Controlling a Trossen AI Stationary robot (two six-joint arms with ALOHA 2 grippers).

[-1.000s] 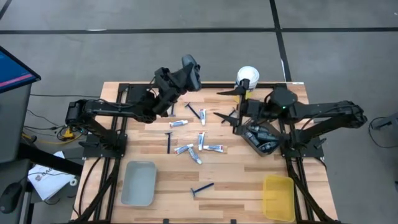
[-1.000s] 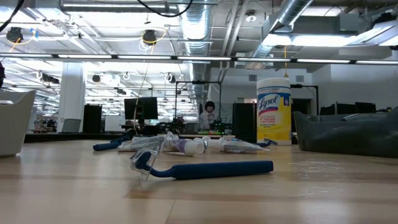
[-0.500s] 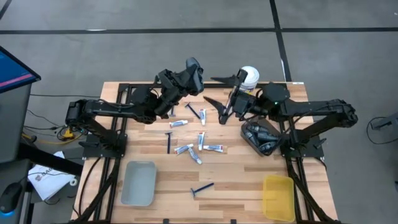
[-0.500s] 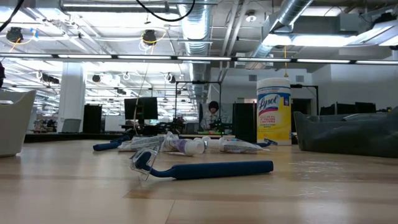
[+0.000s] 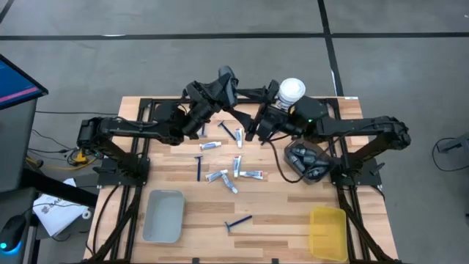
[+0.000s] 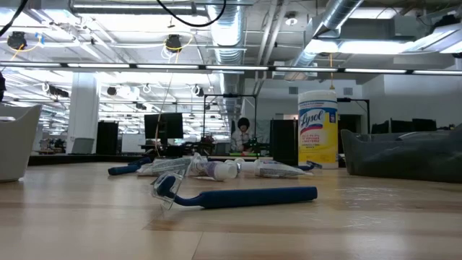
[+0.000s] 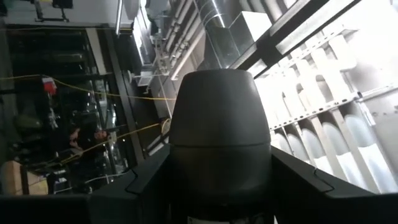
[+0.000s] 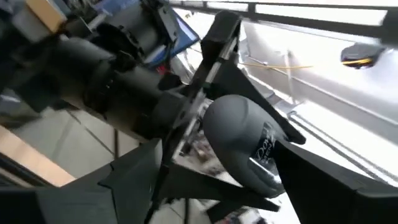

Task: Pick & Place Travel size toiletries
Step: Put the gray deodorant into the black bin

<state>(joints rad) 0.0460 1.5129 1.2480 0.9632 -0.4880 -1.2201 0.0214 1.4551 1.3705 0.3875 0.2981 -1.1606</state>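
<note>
My left gripper is raised over the table's far edge, shut on a dark grey oval container, which also fills the left wrist view. My right gripper is open just to the right of it, and its fingers face the container without touching it, as far as I can see. Blue razors and white tubes lie flat on the wood in the table's middle. In the low view one razor lies nearest. My left gripper pinches the oval container between its two fingers, which stand against its two sides. The fingers come from the table's left and slant upward. The container is lifted clear, high above the table.
A white-lidded yellow canister stands at the far edge behind my right gripper. A dark tray holding grey containers sits at the right. A grey tray lies at the near left and a yellow tray at the near right.
My right gripper has moved toward the table's left and a little up, away from the dark tray and up to the container in my left gripper, rolling as it went; it stays open. My left gripper has kept its place with the container.
</note>
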